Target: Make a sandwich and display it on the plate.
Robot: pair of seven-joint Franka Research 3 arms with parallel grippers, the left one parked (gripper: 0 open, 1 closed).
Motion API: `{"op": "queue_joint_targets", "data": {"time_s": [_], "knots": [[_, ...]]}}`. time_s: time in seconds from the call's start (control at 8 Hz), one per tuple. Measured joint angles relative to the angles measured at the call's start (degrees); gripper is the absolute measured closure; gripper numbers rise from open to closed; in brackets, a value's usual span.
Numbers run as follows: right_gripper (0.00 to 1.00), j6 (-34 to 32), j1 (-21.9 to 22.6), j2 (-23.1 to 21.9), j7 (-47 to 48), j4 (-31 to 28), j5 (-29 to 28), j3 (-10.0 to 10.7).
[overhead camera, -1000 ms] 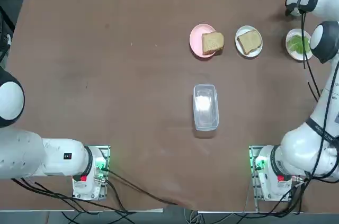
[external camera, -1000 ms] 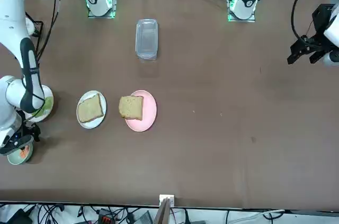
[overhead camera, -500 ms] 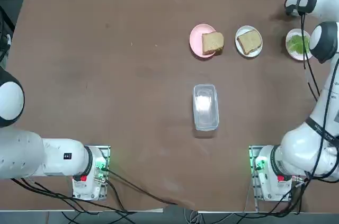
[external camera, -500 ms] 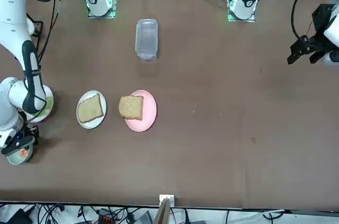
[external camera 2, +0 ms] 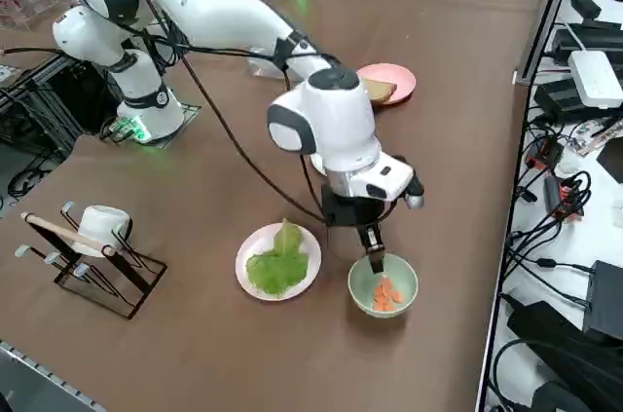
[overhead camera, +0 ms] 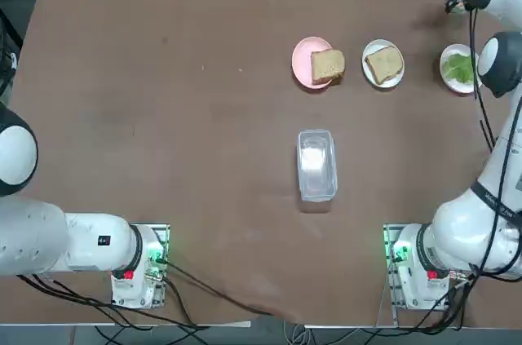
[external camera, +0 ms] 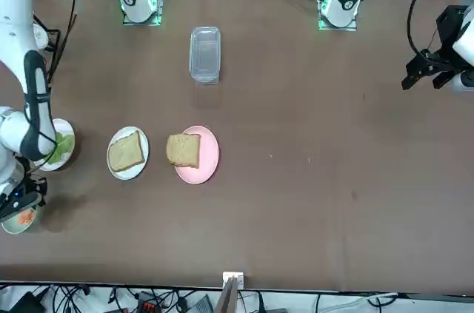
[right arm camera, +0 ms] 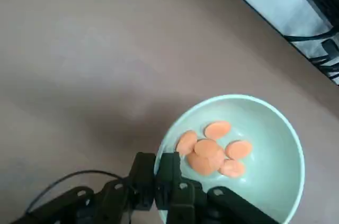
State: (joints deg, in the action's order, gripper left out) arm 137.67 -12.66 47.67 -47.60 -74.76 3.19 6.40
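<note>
A clear rectangular lidded plastic container (overhead camera: pixel 316 164) sat nearest the arm bases, mid-table. Farther out stood a row of dishes. At the left, a round pink plate (overhead camera: pixel 303 60) carried one square tan toasted bread slice (overhead camera: pixel 327 65). To its right, the small round white plate (overhead camera: pixel 383 78) held a second toasted bread slice (overhead camera: pixel 384 62). Right again, another white plate (external camera 2: pixel 252 254) bore green lettuce leaves (external camera 2: pixel 276 262). At the table's far right corner, the right gripper (external camera 2: pixel 375 258) held the near rim of a pale green bowl (external camera 2: pixel 404 283) of orange carrot rounds (right arm camera: pixel 213 150). Its fingers (right arm camera: pixel 168 173) were pressed together, the bowl's rim between them. No sandwich was assembled.
</note>
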Motion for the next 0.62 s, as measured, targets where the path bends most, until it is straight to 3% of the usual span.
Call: {"op": "queue_joint_targets", "data": {"time_s": [0.38, 0.62], "knots": [[0.97, -11.2, 3.3, -5.3, 0.8, 1.6, -0.1, -0.4], [0.97, -18.0, 5.8, -8.4, 6.1, 1.6, -1.5, -0.5]]}}
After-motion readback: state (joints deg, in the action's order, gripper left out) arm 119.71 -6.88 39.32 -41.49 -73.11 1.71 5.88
